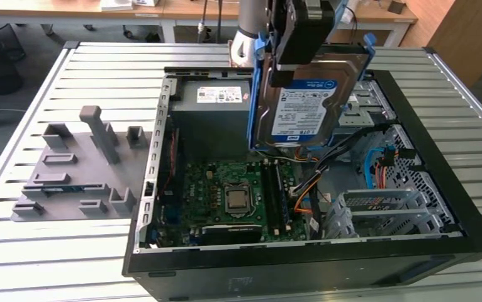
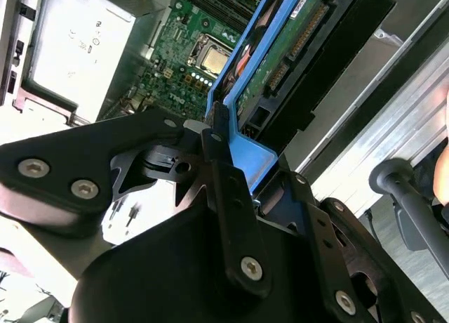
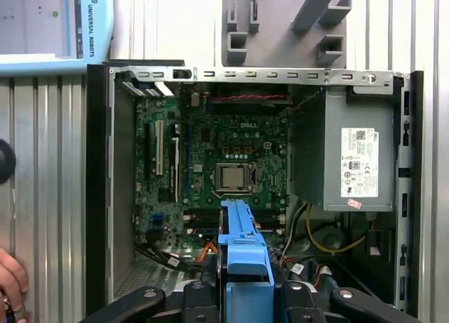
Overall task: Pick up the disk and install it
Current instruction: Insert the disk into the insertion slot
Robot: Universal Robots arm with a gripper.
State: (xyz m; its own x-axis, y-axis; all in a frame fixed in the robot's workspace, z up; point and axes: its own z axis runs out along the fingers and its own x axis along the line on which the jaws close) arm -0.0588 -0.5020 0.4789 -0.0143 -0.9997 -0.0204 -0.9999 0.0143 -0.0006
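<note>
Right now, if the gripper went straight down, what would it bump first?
Probably the cables beside the motherboard, inside the open case. The disk in the gripper would touch them first. Depth is unclear.

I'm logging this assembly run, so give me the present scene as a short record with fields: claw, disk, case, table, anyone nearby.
claw: shut on the disk's blue carrier frame
disk: held steeply tilted above the open computer case, label toward the exterior view, not yet installed
computer case: lying on its side, panel off; motherboard and power supply exposed
table: slatted metal; grey fixture beside the case, at the exterior view's left
person: a hand by the case in the first wrist view
</note>
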